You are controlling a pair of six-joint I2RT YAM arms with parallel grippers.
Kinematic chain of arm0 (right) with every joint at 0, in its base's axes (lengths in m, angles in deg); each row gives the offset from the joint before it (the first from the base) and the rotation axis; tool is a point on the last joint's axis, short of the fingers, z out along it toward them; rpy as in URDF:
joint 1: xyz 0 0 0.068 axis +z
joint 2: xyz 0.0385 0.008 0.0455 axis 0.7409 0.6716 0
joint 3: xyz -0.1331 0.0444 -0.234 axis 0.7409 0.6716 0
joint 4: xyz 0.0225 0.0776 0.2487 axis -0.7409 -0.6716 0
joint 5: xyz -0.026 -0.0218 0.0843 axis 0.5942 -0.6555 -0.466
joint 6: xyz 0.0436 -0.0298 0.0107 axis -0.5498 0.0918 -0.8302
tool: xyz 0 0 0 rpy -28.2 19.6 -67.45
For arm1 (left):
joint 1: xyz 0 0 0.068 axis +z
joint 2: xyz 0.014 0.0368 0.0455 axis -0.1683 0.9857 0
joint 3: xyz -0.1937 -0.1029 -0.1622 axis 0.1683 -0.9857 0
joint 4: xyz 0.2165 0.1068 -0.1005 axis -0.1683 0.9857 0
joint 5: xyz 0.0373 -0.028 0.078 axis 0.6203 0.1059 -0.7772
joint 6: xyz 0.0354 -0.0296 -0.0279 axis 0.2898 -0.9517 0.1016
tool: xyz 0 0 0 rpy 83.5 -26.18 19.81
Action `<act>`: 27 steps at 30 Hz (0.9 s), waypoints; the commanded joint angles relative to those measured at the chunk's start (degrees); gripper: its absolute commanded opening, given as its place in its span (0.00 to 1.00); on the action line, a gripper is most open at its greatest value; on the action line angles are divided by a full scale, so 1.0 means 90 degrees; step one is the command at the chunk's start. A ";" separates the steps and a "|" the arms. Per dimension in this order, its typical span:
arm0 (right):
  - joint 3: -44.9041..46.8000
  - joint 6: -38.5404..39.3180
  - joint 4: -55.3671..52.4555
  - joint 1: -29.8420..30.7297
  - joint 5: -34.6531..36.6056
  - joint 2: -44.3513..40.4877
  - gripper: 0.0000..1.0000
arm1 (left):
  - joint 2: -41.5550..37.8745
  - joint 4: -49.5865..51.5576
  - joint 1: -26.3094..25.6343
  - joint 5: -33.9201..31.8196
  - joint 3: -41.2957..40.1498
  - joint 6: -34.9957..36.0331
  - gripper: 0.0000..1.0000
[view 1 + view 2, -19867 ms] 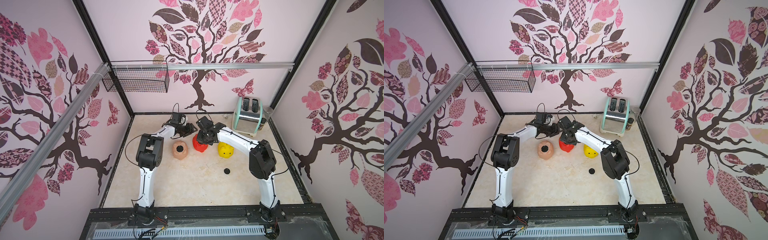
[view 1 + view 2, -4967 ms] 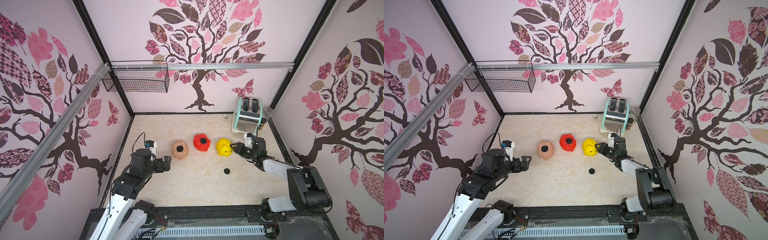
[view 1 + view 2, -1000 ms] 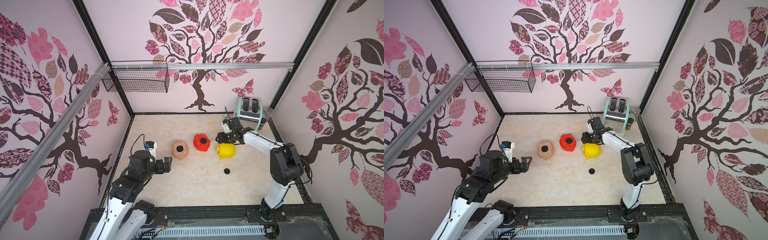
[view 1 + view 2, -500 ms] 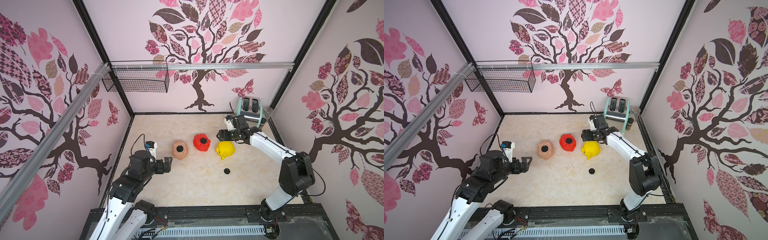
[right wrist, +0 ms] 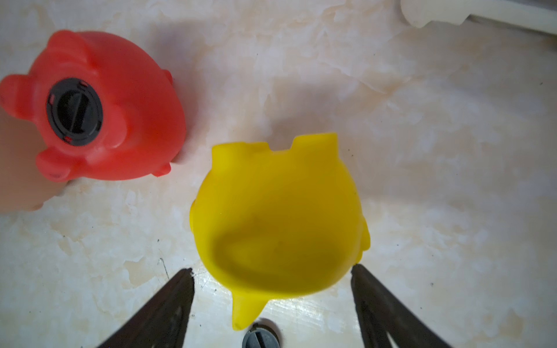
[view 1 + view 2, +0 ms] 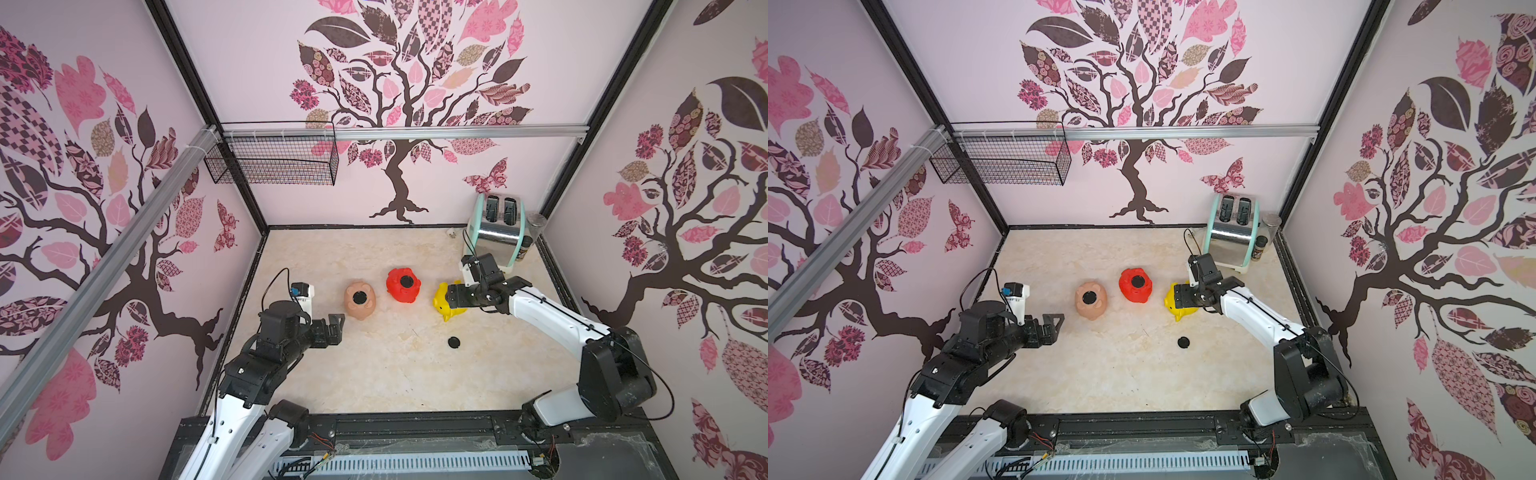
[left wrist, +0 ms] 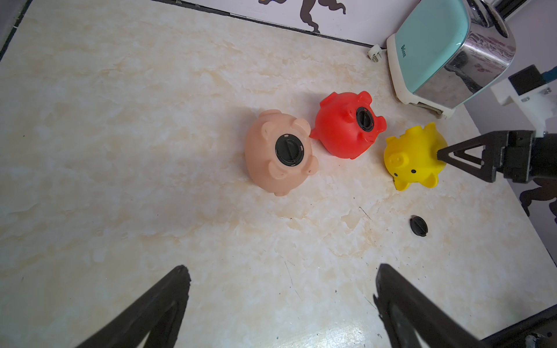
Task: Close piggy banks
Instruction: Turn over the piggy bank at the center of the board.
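Straddling the glossy yellow plastic pig bank (image 6: 442, 306), the right gripper (image 5: 272, 268) sits right of centre in a top view, fingers spread.
Neither fingertip (image 5: 366, 283) touches the pig; nothing is pinched. Left of it lie the red plastic pig bank (image 6: 409, 296) and the peach-pink plastic pig bank (image 6: 359, 311), belly up, each with a black plug (image 7: 289, 149). A loose black round plug disc (image 6: 454, 342) lies below the yellow one. At lower left, the left gripper (image 6: 336, 329) hangs spread wide, empty.

Top views look down (same whole table (image 6: 374, 374)); both wrist views share the yellow pig (image 7: 410, 153).
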 commanded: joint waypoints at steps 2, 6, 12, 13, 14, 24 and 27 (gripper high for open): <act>0.0171 0.0081 -0.0349 0.0111 -0.0124 -0.0210 0.84 | 0.0003 -0.0081 -0.0018 0.0012 -0.0019 0.0025 0.98; 0.0353 0.0086 -0.0374 0.0159 -0.0099 -0.0197 0.84 | 0.0003 -0.0089 -0.0018 0.0012 -0.0014 0.0025 0.98; 0.0316 0.0020 -0.0558 0.0174 0.0161 -0.0007 0.83 | 0.0011 -0.0094 -0.0018 0.0027 -0.0020 0.0022 0.98; 0.0300 0.0010 -0.0592 0.0169 0.0253 0.0001 0.83 | 0.0008 -0.0091 -0.0018 0.0024 -0.0020 0.0021 0.98; 0.0293 0.0009 -0.0603 0.0173 0.0330 -0.0008 0.83 | 0.0013 -0.0100 -0.0018 0.0023 -0.0020 0.0025 0.98; 0.0243 -0.0046 -0.0872 0.0173 0.1092 0.0012 0.82 | 0.0007 -0.0101 -0.0018 0.0051 -0.0020 0.0025 0.98; 0.0239 -0.0063 -0.0894 0.0173 0.1179 -0.0007 0.82 | 0.0016 -0.0106 -0.0018 0.0062 -0.0015 0.0033 0.98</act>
